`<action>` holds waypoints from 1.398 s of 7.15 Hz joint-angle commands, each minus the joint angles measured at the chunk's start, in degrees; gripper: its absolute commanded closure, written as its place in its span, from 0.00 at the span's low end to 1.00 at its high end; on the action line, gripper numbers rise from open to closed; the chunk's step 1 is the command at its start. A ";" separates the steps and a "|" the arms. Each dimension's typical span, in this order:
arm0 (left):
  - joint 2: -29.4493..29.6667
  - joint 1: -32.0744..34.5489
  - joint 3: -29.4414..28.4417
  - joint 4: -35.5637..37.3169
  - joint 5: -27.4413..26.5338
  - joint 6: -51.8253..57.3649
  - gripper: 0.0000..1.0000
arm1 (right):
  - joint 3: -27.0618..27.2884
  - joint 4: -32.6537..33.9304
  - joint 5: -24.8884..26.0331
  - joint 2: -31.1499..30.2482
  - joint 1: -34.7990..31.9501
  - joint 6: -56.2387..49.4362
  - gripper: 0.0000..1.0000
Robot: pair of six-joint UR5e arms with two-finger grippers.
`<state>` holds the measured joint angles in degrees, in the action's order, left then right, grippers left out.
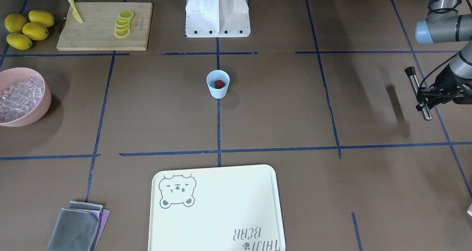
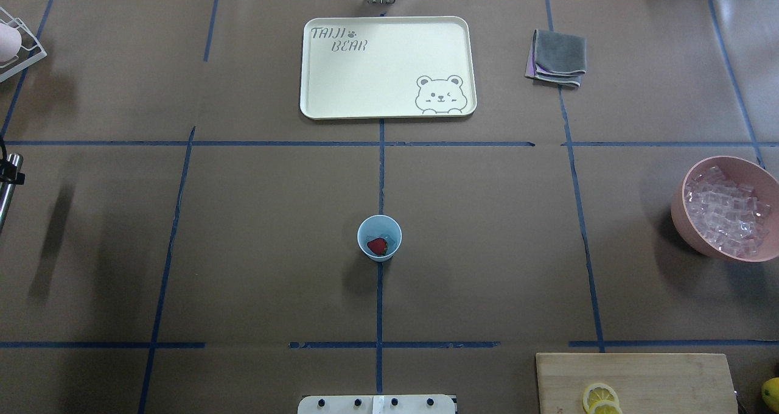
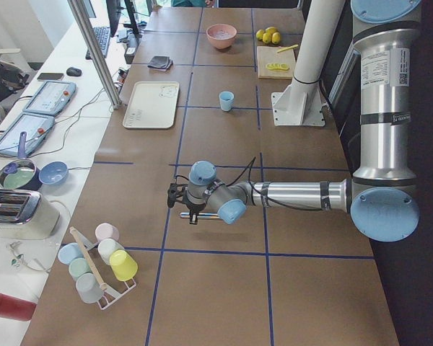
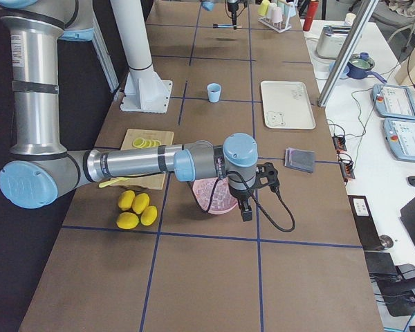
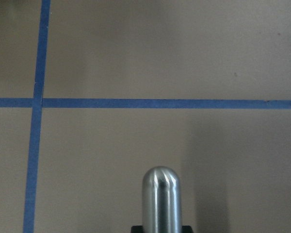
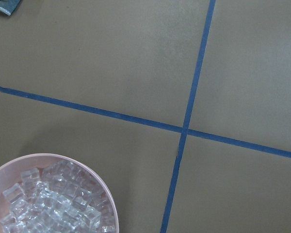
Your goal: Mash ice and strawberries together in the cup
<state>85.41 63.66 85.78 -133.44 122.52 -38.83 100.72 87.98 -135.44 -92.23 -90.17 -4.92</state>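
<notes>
Cup (image 1: 218, 84) upright mid-table, strawberry (image 1: 219, 83) inside. Ice (image 1: 16, 99) heaped in pink bowl (image 1: 40, 113), well apart. Left gripper (image 1: 421, 97) clamped on metal rod (image 1: 413, 82), far from cup. Right gripper (image 4: 247, 213) above bowl; open.

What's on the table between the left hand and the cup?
Nothing. In the front-facing view, the table from the left hand, holding a rod, to the cup is bare apart from blue tape lines and the rod's shadow.
</notes>
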 commanded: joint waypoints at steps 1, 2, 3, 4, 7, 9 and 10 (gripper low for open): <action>-0.06 -0.12 -1.84 -0.06 -4.36 2.70 1.00 | 0.00 0.00 0.00 0.03 0.00 0.00 0.01; 0.11 -0.12 -2.89 -0.15 -5.44 2.79 1.00 | 0.00 0.00 0.00 0.03 0.00 0.00 0.01; 0.11 -0.12 -3.25 -0.15 -5.54 3.58 1.00 | 0.00 0.00 0.00 0.03 0.00 0.00 0.01; 0.28 -0.12 -3.60 -0.15 -5.54 3.59 1.00 | 0.00 -0.08 0.00 0.03 0.00 0.00 0.01; 0.29 -0.20 -3.43 -0.24 -5.45 3.41 1.00 | -0.09 0.00 0.52 0.64 0.00 0.00 0.01; 0.20 -0.20 -3.34 -0.42 -5.36 3.32 0.82 | 0.00 0.00 0.62 0.73 0.00 0.00 0.01; 0.11 -0.20 -3.34 -0.42 -5.36 3.32 0.46 | 0.00 0.00 0.62 0.73 0.00 0.00 0.01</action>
<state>85.59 63.46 82.42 -133.81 117.12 -35.51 100.68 87.98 -134.86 -91.53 -90.17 -4.93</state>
